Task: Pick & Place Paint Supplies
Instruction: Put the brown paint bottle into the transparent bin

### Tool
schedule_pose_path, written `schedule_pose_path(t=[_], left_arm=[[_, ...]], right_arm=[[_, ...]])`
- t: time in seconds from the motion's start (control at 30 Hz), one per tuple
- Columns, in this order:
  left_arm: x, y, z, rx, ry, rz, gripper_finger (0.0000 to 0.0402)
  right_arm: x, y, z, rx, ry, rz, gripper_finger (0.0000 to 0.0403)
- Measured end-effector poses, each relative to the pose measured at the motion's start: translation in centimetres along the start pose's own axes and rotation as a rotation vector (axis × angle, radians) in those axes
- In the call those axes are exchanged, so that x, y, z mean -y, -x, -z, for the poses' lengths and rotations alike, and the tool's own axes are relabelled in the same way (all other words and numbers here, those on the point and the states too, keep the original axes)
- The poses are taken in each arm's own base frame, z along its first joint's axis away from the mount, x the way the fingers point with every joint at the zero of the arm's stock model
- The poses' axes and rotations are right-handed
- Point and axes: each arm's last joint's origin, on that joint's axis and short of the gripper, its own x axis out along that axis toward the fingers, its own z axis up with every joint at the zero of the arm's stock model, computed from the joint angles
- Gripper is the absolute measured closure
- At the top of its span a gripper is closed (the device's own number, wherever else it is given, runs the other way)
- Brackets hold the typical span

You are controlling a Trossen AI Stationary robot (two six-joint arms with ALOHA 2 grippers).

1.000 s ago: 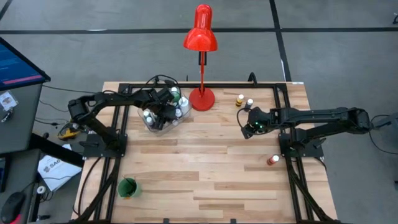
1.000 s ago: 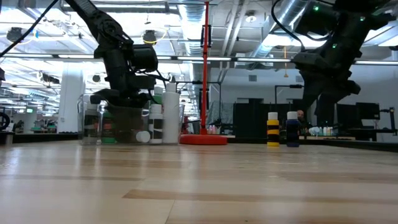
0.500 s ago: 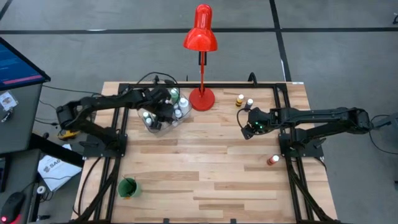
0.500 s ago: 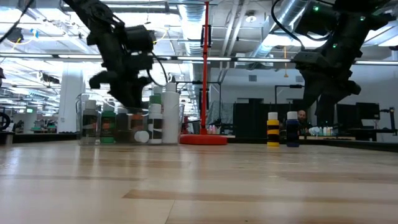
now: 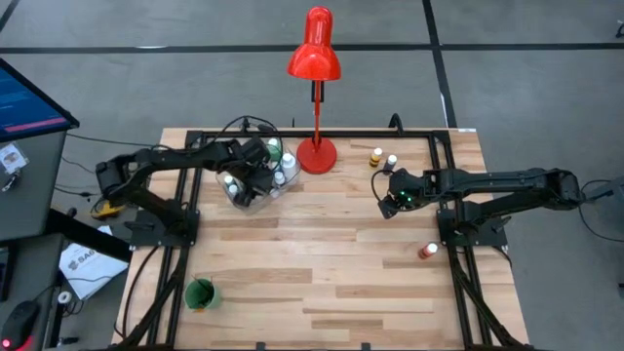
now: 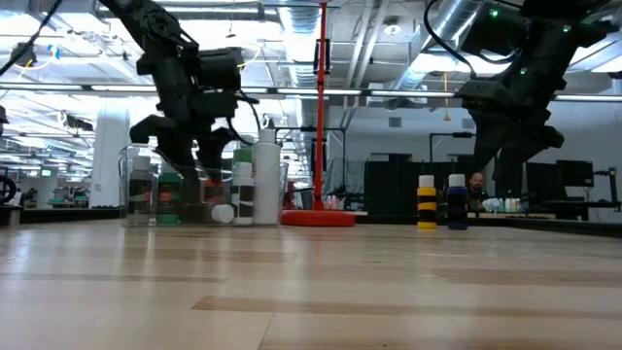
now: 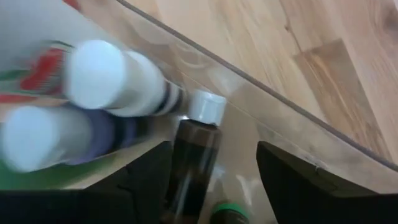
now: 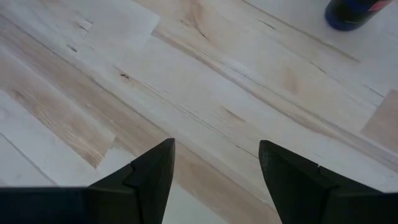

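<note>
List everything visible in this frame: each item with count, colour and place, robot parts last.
Clear container: one, back left of the table, holding several small white-capped bottles; exact number cannot be told.
Dark bottle: one, white cap, lying inside the container between the left gripper's fingers.
Desk lamp: one, red, back centre.
Loose bottles: two, white-capped, standing at the back right.
Red bottle: one, at the right edge by the right arm's base.
Green cup: one, front left.
Table: one, light wood.
Left gripper: open, over the container.
Right gripper: open, empty, hovering right of centre.
</note>
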Motion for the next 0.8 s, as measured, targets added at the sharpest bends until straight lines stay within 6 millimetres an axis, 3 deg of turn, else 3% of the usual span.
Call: schedule_pose_path(t=[0.27,0.8], left_arm=[[-0.3,-2.9,0.2,-0.071,0.004,0.069,0.0182],[-0.3,-3.2,0.5,-0.125,-0.005,0.036,0.023]], right_arm=[[0.0,0.0,0.0,-0.002,0.0,-0.002,0.0175],[0.0,0.0,0.0,-0.002,0.0,-0.003,0.0175]])
